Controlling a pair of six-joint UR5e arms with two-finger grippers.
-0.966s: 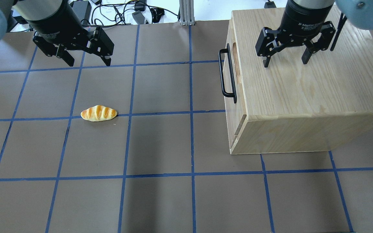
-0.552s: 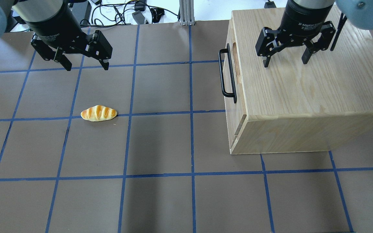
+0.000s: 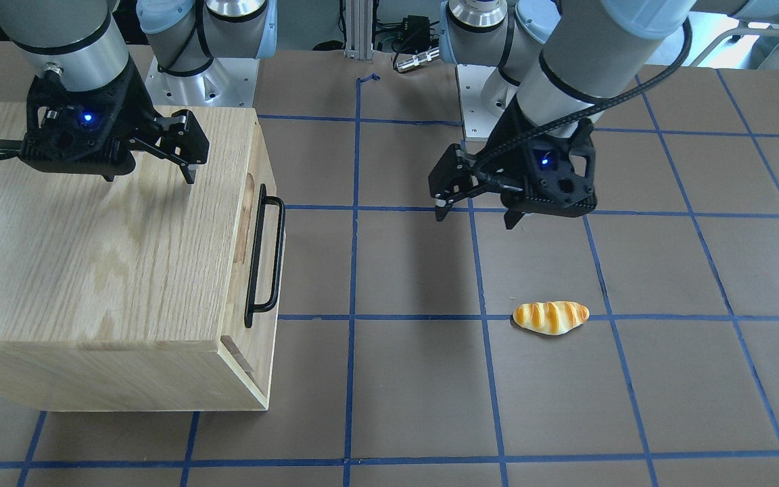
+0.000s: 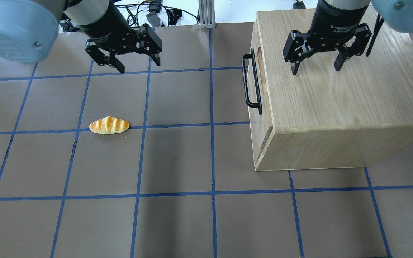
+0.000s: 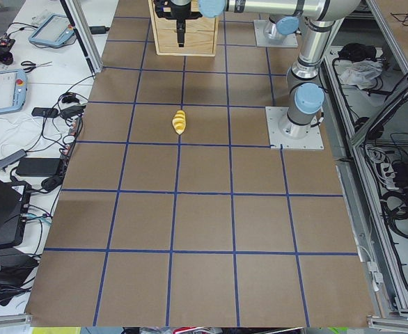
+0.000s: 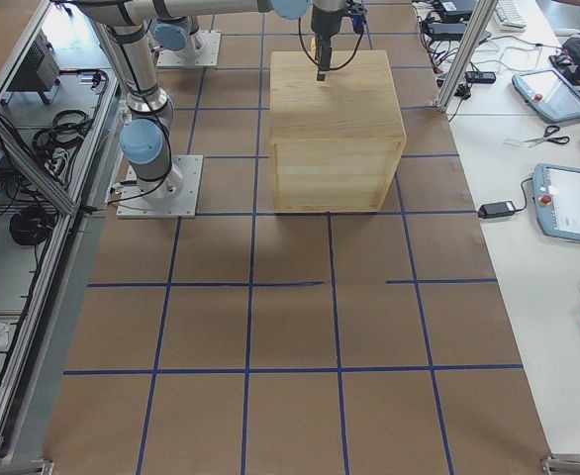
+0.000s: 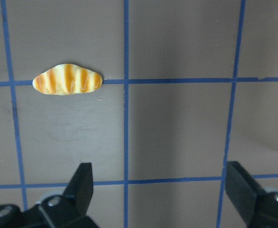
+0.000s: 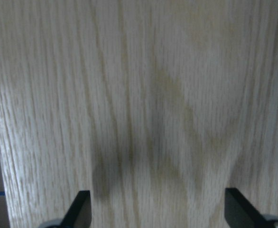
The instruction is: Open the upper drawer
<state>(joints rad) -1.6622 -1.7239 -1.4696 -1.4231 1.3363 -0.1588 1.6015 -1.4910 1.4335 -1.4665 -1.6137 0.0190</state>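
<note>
The upper drawer (image 4: 264,96) is a light-oak panel in the front of the wooden cabinet (image 4: 335,100) and sits shut, flush with the cabinet. Its long black bar handle (image 4: 251,80) and oval slot (image 4: 261,68) face the table's middle; they also show in the front-facing view, the handle (image 3: 264,257) and the slot (image 3: 249,216). My left gripper (image 4: 139,66) is open and empty over the table, well to the left of the handle. My right gripper (image 4: 316,70) is open and empty just above the cabinet top (image 8: 139,95).
A toy bread roll (image 4: 109,125) lies on the brown mat (image 4: 177,161) with its blue tape grid, left of centre; it also shows in the left wrist view (image 7: 68,79). Cables and power bricks (image 4: 149,14) lie beyond the far table edge.
My left gripper has moved to the right, toward the cabinet, staying open. The right gripper, the drawer and the bread roll have not moved.
</note>
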